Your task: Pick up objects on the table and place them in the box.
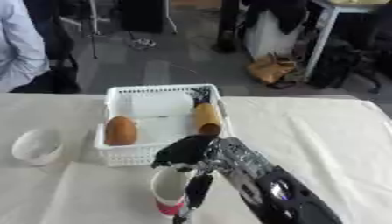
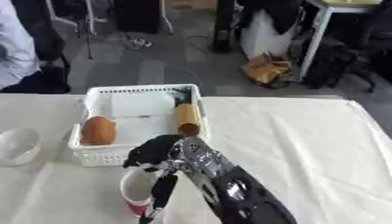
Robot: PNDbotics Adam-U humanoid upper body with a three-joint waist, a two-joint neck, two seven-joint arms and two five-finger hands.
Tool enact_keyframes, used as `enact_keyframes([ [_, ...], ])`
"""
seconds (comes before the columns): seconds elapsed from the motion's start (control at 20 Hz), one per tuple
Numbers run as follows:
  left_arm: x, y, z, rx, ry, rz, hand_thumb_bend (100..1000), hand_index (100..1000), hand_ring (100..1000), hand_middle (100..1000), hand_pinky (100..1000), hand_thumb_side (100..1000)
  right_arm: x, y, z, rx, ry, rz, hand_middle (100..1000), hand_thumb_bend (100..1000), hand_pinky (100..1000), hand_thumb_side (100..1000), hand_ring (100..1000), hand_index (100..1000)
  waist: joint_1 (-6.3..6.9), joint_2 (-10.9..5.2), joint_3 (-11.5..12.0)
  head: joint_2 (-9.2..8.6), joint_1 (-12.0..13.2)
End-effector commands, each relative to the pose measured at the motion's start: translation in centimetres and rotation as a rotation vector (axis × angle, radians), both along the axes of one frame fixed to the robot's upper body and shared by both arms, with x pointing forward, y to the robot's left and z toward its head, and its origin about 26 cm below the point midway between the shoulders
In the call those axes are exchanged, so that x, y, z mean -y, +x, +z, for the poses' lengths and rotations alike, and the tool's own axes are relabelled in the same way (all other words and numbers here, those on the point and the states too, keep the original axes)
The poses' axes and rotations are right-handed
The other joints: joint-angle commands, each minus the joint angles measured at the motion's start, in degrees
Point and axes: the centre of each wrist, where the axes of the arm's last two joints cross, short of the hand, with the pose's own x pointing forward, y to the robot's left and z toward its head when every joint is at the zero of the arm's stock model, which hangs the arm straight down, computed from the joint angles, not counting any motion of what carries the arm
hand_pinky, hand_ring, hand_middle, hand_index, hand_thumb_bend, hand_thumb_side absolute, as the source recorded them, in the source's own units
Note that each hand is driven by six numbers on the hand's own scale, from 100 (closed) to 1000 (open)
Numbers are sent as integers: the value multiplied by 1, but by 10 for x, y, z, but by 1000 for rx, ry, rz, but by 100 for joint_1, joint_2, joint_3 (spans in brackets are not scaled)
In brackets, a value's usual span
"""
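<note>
Fingers of my right hand (image 1: 191, 153) curl down over rim of a white paper cup w/ red base (image 1: 170, 192), thumb side hidden; looks clamped on it. Cup sits upright on white tablecloth (image 1: 321, 131), directly under my fingers. Just beyond fingertips: white plastic basket (image 1: 115, 153). Inside it, brown bread roll (image 1: 121, 130) far-left of my fingers, tan cardboard tube (image 1: 207, 117) straight ahead. White bowl-like thing (image 1: 36, 146) well off to the left.

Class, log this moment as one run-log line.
right hand: shut on cup | basket: bread, tube | left hand: unseen
</note>
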Motion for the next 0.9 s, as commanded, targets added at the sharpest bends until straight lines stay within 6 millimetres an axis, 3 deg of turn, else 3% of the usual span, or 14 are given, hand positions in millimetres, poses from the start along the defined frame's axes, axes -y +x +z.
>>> enact_keyframes([
  [0.05, 2, -2, 7, 22, 8, -13, 226, 843, 842, 835, 916, 1000, -3, 1, 10, -11, -158, 77, 954, 766, 759, 699, 932, 1000, 15, -78, 11, -73, -16],
  [0.45, 3, -2, 7, 20, 8, -24, 218, 834, 837, 826, 915, 1000, -4, 7, 4, 5, -188, 53, 955, 750, 762, 695, 918, 1000, 14, -53, 64, -107, -58],
  [0.65, 4, -2, 7, 17, 7, -29, 204, 832, 837, 824, 916, 1000, 6, 12, -2, 4, -198, 41, 952, 736, 756, 695, 912, 1000, 10, -38, 78, -117, -70],
  [0.85, 4, -2, 7, 15, 8, -34, 202, 829, 837, 823, 917, 1000, 13, 13, -4, 8, -192, 40, 945, 696, 731, 672, 894, 1000, 7, -25, 88, -120, -83],
  [0.9, 4, -1, 7, 15, 7, -34, 201, 827, 837, 822, 918, 1000, 14, 14, -4, 7, -191, 37, 938, 628, 700, 623, 875, 1000, 8, -21, 92, -120, -85],
])
